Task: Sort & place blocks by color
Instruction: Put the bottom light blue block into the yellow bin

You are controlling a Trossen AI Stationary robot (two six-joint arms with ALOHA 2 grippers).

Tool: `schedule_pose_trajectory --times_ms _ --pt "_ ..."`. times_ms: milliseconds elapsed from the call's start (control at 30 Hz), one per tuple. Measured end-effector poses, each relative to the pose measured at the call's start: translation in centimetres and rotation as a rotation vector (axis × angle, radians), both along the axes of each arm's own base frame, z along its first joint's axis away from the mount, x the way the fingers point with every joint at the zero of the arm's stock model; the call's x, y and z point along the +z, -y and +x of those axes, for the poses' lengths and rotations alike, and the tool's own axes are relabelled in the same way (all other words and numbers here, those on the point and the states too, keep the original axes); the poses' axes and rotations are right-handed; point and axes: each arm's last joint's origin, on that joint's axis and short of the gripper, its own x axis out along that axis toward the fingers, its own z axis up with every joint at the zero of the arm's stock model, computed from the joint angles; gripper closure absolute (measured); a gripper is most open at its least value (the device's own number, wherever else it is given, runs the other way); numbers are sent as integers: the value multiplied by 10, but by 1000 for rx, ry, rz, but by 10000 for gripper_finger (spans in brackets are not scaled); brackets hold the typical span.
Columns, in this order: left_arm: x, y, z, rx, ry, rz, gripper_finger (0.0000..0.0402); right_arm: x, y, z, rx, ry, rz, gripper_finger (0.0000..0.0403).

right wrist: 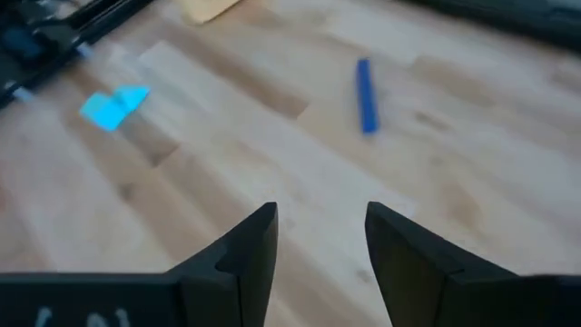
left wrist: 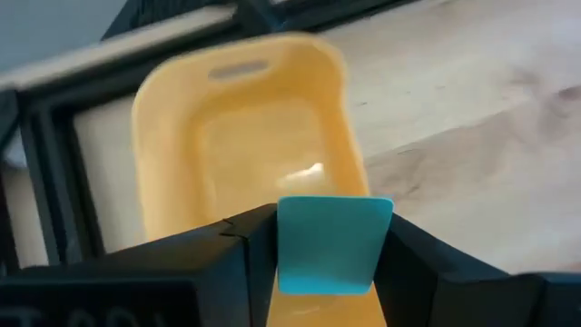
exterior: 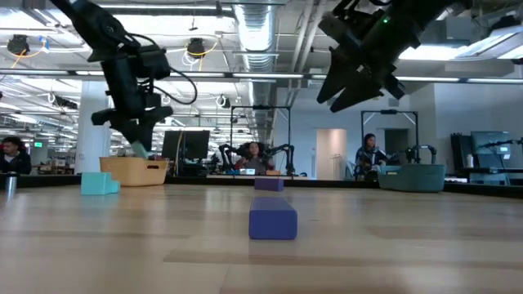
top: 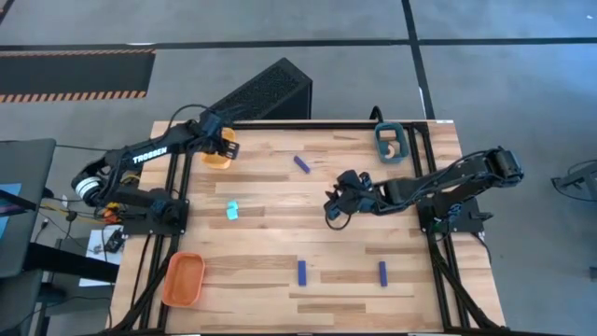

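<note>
My left gripper (top: 222, 142) is at the table's far left corner, over the yellow-orange tray (left wrist: 238, 150), and is shut on a light cyan block (left wrist: 332, 243). My right gripper (right wrist: 322, 238) hangs open above the bare wood right of the table's middle (top: 336, 211), with nothing between its fingers. Another cyan block (top: 232, 211) lies flat on the table left of centre. Three dark blue bars lie flat too: one far of centre (top: 301, 164) and two toward the near edge (top: 302, 272) (top: 382, 273). My left gripper pinches the cyan block by two opposite sides (left wrist: 283, 250) between its two fingers. The fingers slant downward toward the table's far left corner. The block is lifted clear and hangs over the inside of the yellow-orange tray.
A teal tray (top: 392, 142) stands at the far right, an orange tray (top: 185, 278) at the near left corner. A black box (top: 266, 91) sits beyond the far edge. Open wood lies between the blocks. People and desks show in the room behind.
</note>
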Motion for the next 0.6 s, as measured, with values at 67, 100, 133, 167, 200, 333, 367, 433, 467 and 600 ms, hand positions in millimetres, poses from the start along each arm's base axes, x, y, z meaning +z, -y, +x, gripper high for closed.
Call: schedule_pose_trajectory --times_ms 67,100,133,167,200,333,367,433,467,600 --pt "-2 1 -3 20 -22 -15 255 -4 -1 5 26 2 32 210" --pt "-2 1 -4 30 -39 -8 247 -8 -1 7 39 -2 46 208" --pt "-2 0 -5 38 -53 3 238 -11 -2 10 48 -7 54 206" --pt "-2 0 -5 40 -66 8 230 -14 -3 14 60 2 60 204" --pt "-3 1 -6 37 -75 8 222 -18 -4 19 78 13 77 201" --pt "-3 2 -5 23 -47 -26 195 -42 -10 39 164 21 121 190" --pt "-3 4 -6 13 -30 -50 189 -48 -11 45 183 36 132 187" --pt "-1 8 -4 -40 14 -94 184 -58 -14 56 221 23 143 183" --pt "1 12 -3 -77 35 -114 183 -63 -15 63 229 9 140 181" --pt "11 33 1 -186 66 -144 188 -72 -21 93 316 -28 111 179"
